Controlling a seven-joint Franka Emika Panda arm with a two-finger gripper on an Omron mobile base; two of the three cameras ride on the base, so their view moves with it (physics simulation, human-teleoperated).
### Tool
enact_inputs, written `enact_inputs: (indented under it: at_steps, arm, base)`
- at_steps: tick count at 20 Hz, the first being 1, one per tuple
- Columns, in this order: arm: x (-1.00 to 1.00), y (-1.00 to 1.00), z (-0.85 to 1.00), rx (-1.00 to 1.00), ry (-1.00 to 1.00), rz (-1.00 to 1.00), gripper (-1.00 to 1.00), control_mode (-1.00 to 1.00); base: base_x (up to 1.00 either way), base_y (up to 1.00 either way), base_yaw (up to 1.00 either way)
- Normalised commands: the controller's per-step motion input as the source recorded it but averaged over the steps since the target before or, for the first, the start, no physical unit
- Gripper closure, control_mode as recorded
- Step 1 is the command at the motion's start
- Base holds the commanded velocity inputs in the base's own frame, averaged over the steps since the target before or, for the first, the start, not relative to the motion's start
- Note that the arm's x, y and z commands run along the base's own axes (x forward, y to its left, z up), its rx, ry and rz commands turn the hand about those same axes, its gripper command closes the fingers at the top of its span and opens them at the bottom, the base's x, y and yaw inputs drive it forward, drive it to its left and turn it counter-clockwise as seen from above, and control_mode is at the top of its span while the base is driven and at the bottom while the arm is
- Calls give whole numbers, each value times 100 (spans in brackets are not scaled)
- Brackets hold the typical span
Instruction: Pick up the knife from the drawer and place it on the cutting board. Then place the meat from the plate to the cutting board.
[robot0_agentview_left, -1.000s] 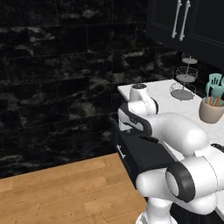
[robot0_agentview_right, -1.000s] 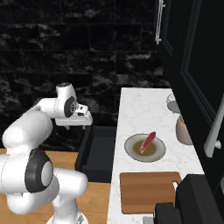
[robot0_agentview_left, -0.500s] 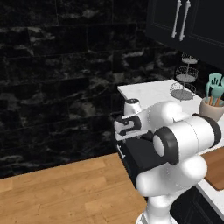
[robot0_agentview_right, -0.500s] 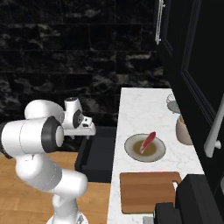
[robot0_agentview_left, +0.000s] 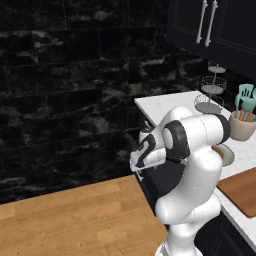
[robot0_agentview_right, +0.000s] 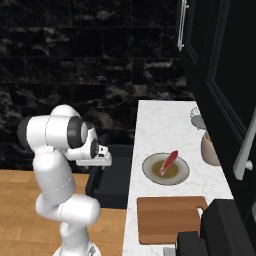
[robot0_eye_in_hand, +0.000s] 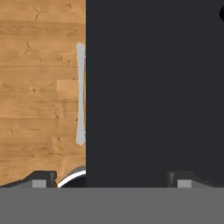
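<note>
On the first step, reaching for the knife: gripper (robot0_eye_in_hand: 113, 180) spread wide, poised above the open drawer (robot0_eye_in_hand: 153, 87) beside its bar handle (robot0_eye_in_hand: 80, 94), knife's black handle showing in the drawer off to the side, next needing to pull the drawer further open by its bar.
</note>
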Motion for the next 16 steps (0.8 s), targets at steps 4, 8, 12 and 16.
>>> enact_inputs:
  at_steps: [4, 8, 12, 16]
  arm:
    - [11, 9, -24, 0, 6, 0, -100, -100]
    - [0, 43, -4, 2, 2, 0, -100, -100]
    - [-16, 93, 0, 6, 0, 0, -100, -100]
    - [-12, 100, 0, 8, 0, 1, -100, -100]
  base:
    - [0, 0, 0]
    - [0, 0, 0]
    - [0, 0, 0]
    - [0, 0, 0]
